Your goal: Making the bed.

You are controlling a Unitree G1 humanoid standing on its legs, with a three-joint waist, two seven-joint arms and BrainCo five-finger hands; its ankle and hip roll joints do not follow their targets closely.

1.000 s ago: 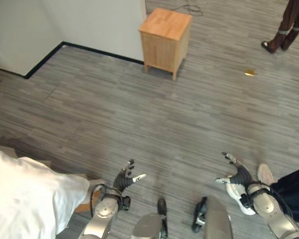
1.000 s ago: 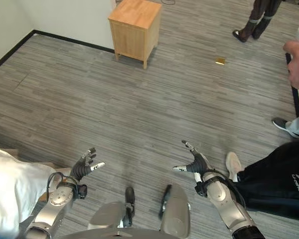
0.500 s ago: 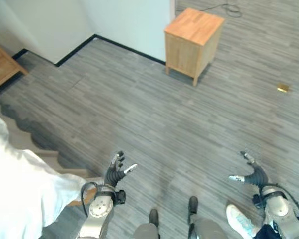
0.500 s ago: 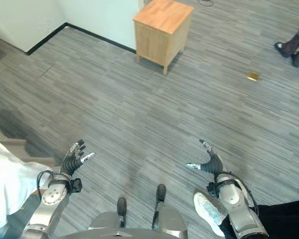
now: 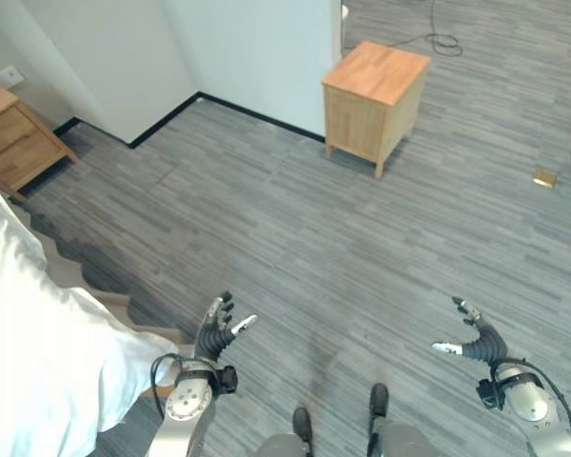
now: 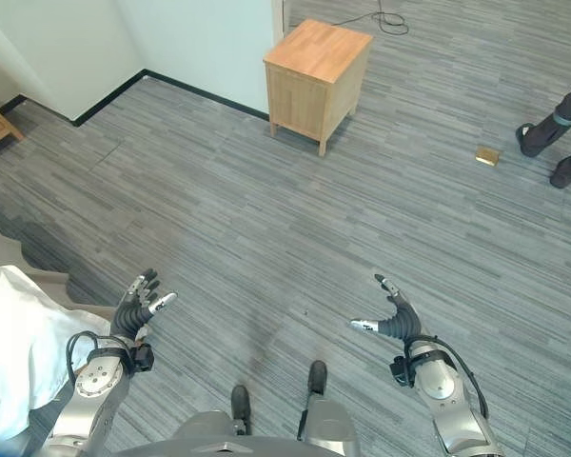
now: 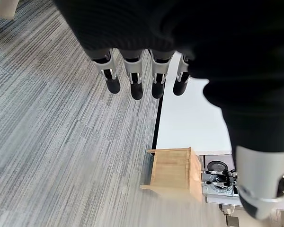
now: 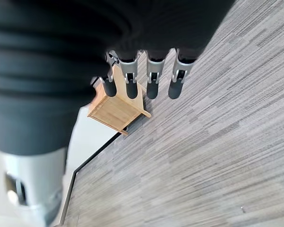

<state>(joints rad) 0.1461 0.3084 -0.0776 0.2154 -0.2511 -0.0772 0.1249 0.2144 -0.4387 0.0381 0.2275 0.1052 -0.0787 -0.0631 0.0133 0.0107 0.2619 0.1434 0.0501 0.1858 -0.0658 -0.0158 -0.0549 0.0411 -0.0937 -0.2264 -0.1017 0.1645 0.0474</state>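
Note:
White bedding (image 5: pixel 48 352) covers the bed at the lower left, its edge hanging over a light bed base (image 5: pixel 86 286). My left hand (image 5: pixel 217 330) hovers over the grey floor just right of the bedding, fingers straight and empty. The same open fingers (image 7: pixel 132 80) show in the left wrist view with floor, white wall and the wooden cabinet past them. My right hand (image 5: pixel 476 339) is held out at the lower right, open and empty, far from the bed. Its fingers (image 8: pixel 151 80) point toward the wooden cabinet.
A small wooden cabinet (image 5: pixel 376 90) stands against the white wall (image 5: pixel 247 48). A second wooden nightstand (image 5: pixel 14 133) sits at the far left beside the bed. A small tan object (image 5: pixel 544 177) lies on the floor at right. A person's legs (image 6: pixel 560 133) stand at the right edge.
The camera has swung left and tilted up: more bed and a left nightstand are in view, the cabinet sits lower. Both hands stay open and empty in much the same pose.

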